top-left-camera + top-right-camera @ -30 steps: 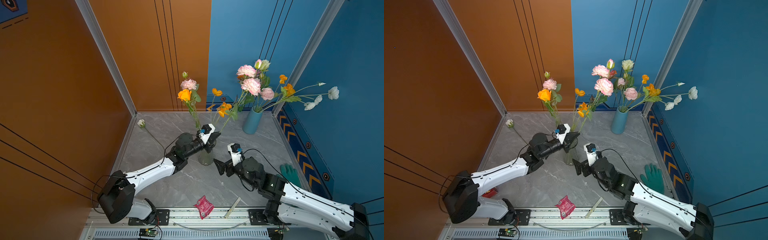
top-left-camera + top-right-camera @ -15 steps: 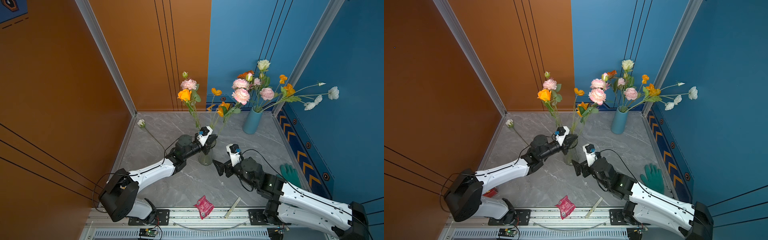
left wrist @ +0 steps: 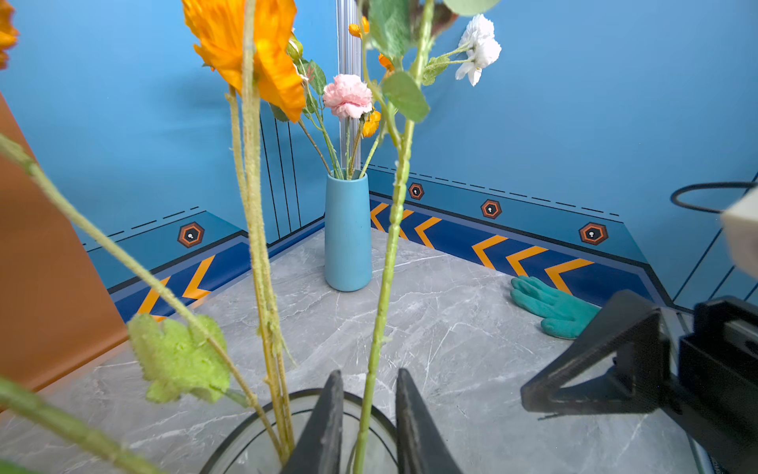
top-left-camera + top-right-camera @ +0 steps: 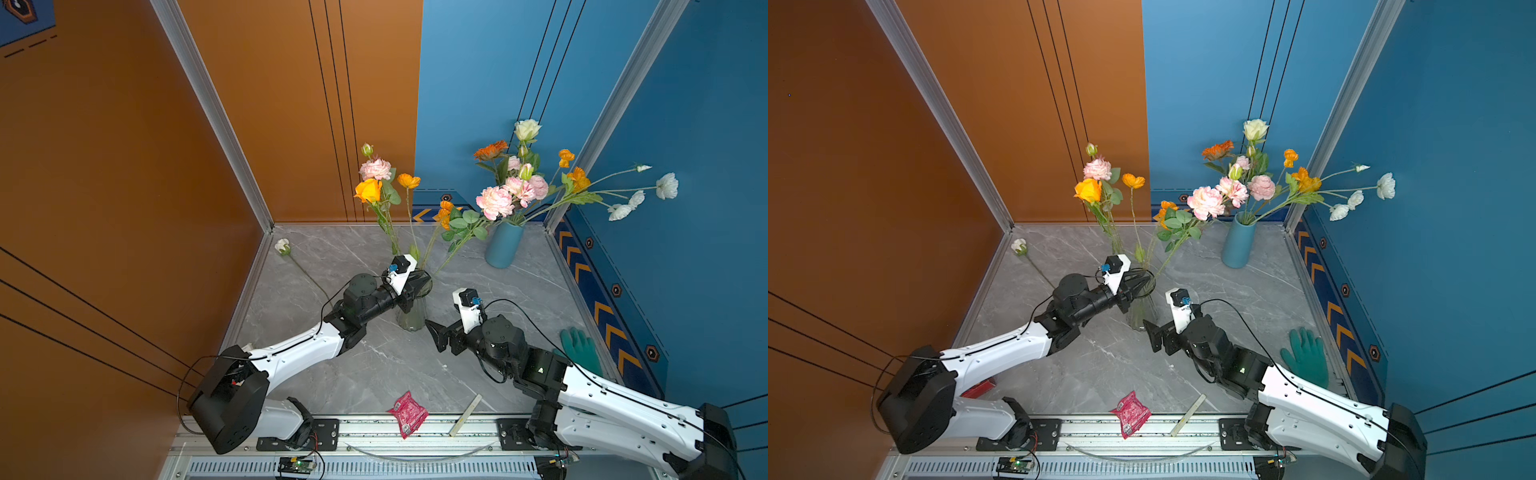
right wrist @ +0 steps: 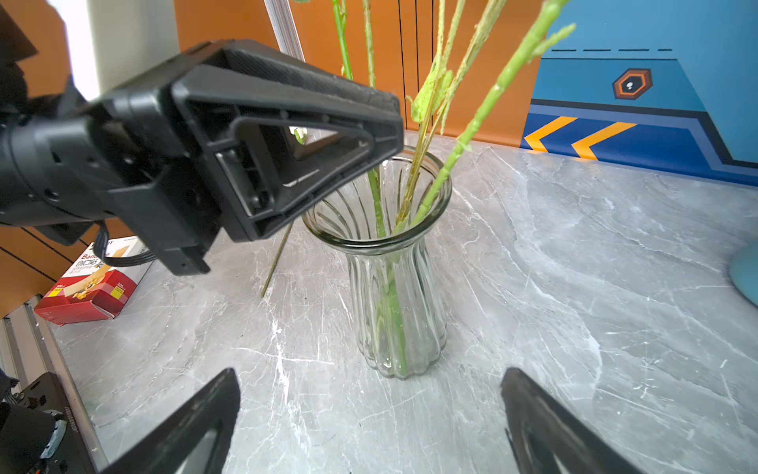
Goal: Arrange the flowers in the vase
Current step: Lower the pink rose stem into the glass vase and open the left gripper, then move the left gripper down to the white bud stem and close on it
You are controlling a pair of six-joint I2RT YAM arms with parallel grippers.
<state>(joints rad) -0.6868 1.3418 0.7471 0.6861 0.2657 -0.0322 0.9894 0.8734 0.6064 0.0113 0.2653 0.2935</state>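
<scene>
A ribbed glass vase (image 4: 412,316) (image 5: 396,287) stands mid-table with several flowers in it: a pink bloom (image 4: 375,168), a yellow-orange rose (image 4: 368,190) and an orange poppy (image 4: 408,180). A stem with a pink ruffled bloom (image 4: 494,202) leans right out of it. My left gripper (image 4: 427,282) (image 3: 367,371) hovers over the vase mouth, open a little, with that green stem (image 3: 385,287) loose between its fingers. My right gripper (image 4: 436,336) (image 5: 369,373) is wide open and empty, beside the vase. A white flower (image 4: 282,245) lies on the table at the left.
A blue vase (image 4: 503,245) full of flowers stands at the back right corner. A green glove (image 4: 579,349) lies by the right wall. A red packet (image 4: 408,413) and a pale stick (image 4: 465,415) lie at the front edge, a red box (image 5: 90,287) near the left arm's base.
My left gripper came down over the glass vase with the pink-bloomed stem, whose bloom sank down and left. Its jaws went from shut on the stem to slightly apart. The right arm barely moved.
</scene>
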